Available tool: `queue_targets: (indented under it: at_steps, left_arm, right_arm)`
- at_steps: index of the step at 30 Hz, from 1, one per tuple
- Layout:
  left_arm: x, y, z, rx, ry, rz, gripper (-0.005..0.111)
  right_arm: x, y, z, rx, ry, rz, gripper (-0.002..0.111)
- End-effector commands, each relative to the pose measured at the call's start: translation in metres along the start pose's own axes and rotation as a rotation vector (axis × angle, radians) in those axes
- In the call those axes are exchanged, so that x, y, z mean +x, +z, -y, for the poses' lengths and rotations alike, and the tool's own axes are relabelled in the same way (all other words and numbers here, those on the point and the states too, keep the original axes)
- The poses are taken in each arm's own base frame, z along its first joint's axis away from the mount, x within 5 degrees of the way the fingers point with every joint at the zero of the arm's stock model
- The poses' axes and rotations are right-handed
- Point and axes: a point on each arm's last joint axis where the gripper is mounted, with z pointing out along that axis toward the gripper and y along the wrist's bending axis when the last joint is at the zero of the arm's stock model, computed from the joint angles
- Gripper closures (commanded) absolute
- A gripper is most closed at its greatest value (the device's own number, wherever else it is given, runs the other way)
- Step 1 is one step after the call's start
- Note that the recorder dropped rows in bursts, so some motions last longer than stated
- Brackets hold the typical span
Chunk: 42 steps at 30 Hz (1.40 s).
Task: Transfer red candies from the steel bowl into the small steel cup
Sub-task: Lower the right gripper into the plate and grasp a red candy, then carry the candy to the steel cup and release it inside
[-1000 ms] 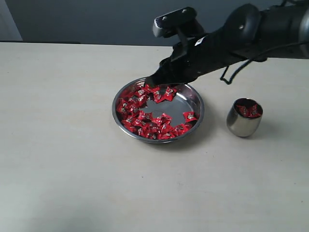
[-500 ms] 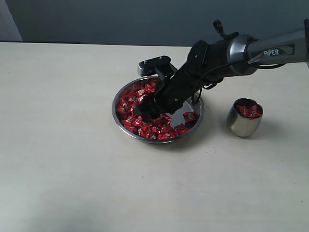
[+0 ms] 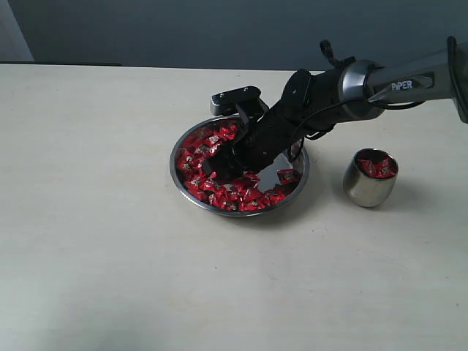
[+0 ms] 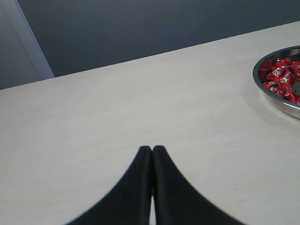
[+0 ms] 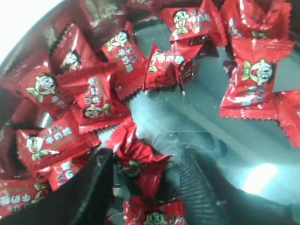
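Note:
The steel bowl (image 3: 301, 170) sits mid-table with many red candies (image 3: 199, 148) heaped in its left and front parts. My right gripper (image 3: 219, 170) reaches down into the bowl among them. In the right wrist view its jaws (image 5: 146, 155) stand open on either side of one crumpled red candy (image 5: 140, 163) lying on the bowl's mirror bottom (image 5: 225, 136). The small steel cup (image 3: 368, 186) stands upright to the right of the bowl, with a few red candies (image 3: 377, 167) inside. My left gripper (image 4: 152, 150) is shut and empty over bare table, far from the bowl (image 4: 284, 102).
The pale table (image 3: 110, 241) spreads wide around the bowl and cup. A dark wall (image 3: 146, 29) runs behind its far edge. The right arm (image 3: 380, 80) stretches over the bowl's back right from the right side, above the cup.
The right gripper dropped from the bowl's far rim down into the candies at the bowl's left half. Over the last half second it only shifted slightly. The cup and left gripper stayed put.

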Motion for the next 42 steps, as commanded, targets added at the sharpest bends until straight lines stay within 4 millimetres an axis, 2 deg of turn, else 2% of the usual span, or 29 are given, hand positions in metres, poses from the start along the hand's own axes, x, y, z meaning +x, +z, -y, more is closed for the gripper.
queue_targets:
  at_steps: [1,6,12,18,24,28,31,35,38,42]
  left_arm:
    - [-0.001,0.0,0.0,-0.001,-0.003,0.012,0.106]
    - [-0.001,0.0,0.0,-0.001,-0.003,0.012,0.106]
    - [-0.001,0.0,0.0,-0.001,-0.003,0.012,0.106]
    - [-0.001,0.0,0.0,-0.001,-0.003,0.012,0.106]
    - [-0.001,0.0,0.0,-0.001,-0.003,0.012,0.106]
    - [-0.001,0.0,0.0,-0.001,-0.003,0.012,0.106]
    - [-0.001,0.0,0.0,-0.001,-0.003,0.012,0.106]
    - [-0.001,0.0,0.0,-0.001,-0.003,0.012,0.106]
    - [-0.001,0.0,0.0,-0.001,-0.003,0.012,0.106]
    - [-0.001,0.0,0.0,-0.001,-0.003,0.012,0.106]
  right_arm:
    - [-0.001,0.002,0.001,0.003,0.0,0.007,0.077]
    - [-0.002,0.001,0.001,0.006,-0.001,0.013,0.109]
    - [-0.011,-0.02,-0.005,-0.014,-0.014,0.04,0.109]
    - [-0.03,-0.065,-0.013,-0.001,-0.054,0.133,0.109]
    - [-0.037,-0.113,-0.003,0.032,-0.015,0.206,0.109]
    - [-0.018,-0.143,0.017,0.078,0.075,0.228,0.109]
    - [0.008,-0.163,0.037,0.131,0.163,0.238,0.109]
    - [0.042,-0.188,0.053,0.197,0.249,0.261,0.109]
    - [0.068,-0.196,0.064,0.251,0.276,0.241,0.109]
    - [0.092,-0.192,0.077,0.289,0.309,0.182,0.109]
